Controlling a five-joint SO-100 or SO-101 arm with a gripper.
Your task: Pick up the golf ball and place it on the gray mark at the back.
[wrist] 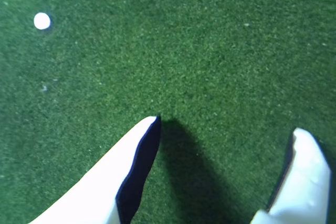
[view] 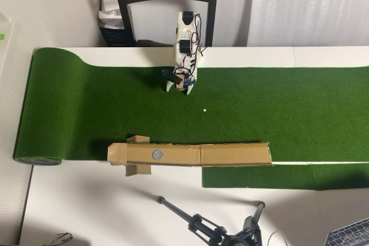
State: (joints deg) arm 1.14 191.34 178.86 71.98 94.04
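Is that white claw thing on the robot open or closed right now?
Open. In the wrist view the white gripper's two jaws stand well apart, with only bare green artificial turf between them, holding nothing.

A white table [view: 86, 200] carries a long green turf mat [view: 288, 113], rolled up at its left end in the overhead view. The gripper [view: 180, 87] rests on the turf near its far edge. A brown cardboard strip [view: 230, 155] lies on the turf's near edge, well apart from the gripper, with the gray mark [view: 157, 154] on it. A tiny white dot [view: 204, 109] sits on the turf near the gripper.

Bright even light, soft shadows, slight blur
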